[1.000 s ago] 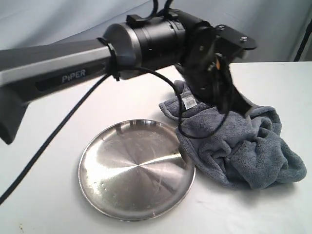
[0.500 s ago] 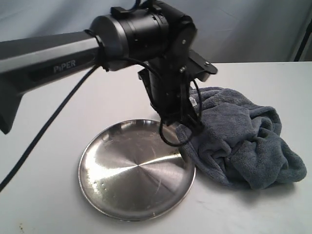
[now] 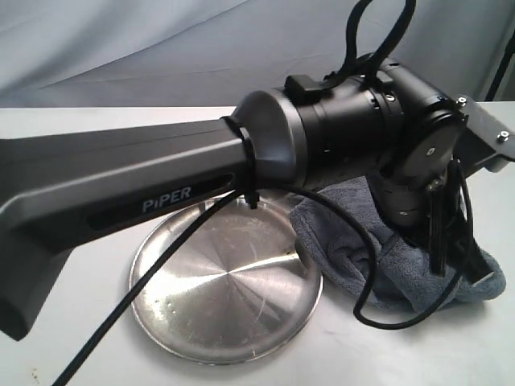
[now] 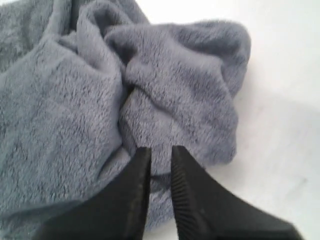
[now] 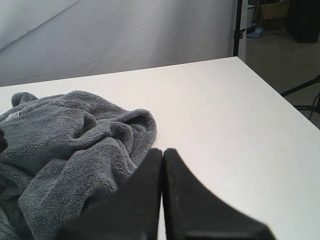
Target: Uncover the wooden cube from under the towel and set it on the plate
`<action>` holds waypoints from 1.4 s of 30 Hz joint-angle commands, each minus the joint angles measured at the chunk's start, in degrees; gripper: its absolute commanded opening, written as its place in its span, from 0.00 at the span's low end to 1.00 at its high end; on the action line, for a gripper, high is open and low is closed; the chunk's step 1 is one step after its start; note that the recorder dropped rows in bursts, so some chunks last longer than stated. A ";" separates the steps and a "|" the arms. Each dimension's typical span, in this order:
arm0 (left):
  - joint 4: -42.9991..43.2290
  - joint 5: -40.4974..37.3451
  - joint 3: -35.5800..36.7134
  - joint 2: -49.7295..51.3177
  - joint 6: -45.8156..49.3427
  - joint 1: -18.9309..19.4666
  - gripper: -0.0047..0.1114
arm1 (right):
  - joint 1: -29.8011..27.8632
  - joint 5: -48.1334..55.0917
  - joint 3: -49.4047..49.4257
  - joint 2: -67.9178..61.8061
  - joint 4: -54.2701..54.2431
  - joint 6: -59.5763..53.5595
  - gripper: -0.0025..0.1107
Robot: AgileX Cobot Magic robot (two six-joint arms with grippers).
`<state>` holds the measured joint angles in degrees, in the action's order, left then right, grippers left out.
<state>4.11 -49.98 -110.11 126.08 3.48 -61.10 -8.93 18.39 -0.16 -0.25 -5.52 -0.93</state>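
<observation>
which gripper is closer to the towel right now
Left. The left gripper hangs right over the towel, tips nearly on its folds, jaws narrowly apart. The right gripper, jaws shut, sits off the towel's edge over the table.

The left arm [image 3: 121, 181] is a long, matt, dark grey link with a recessed strip bearing "PiPER" [image 3: 167, 198] in white letters. It widens into a rounded grey collar [image 3: 269, 145], then a black cylindrical wrist [image 3: 362, 112] (stepped in rings). A thin black cable [image 3: 145, 281] trails beneath, and another loops above the wrist. A flat dark bracket [image 3: 487, 149] carries silver screws [image 3: 501, 137]. The left gripper [image 4: 158, 152] and right gripper [image 5: 162, 152] have black, tapering fingers [image 4: 135, 190]; the left's inner faces are finely ridged.
</observation>
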 commanded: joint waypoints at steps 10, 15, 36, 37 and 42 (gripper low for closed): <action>-6.51 8.38 -0.16 0.06 1.91 -0.13 0.51 | -0.20 -0.12 0.16 0.25 -0.15 -0.18 0.02; -6.61 9.27 -0.16 2.26 3.03 -0.13 0.51 | -0.20 -0.12 0.16 0.25 -0.15 -0.18 0.02; -10.88 12.67 -0.16 12.17 3.03 -0.13 0.44 | -0.20 -0.12 0.16 0.25 -0.15 -0.18 0.02; -10.88 12.67 -0.16 12.17 3.03 -0.13 0.39 | -0.20 -0.12 0.16 0.25 -0.15 -0.18 0.02; -10.88 12.67 -0.16 12.17 3.03 -0.13 0.09 | -0.20 -0.12 0.16 0.25 -0.15 -0.18 0.02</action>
<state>-6.12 -37.41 -110.11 138.16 6.41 -61.15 -8.93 18.39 -0.16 -0.25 -5.52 -0.93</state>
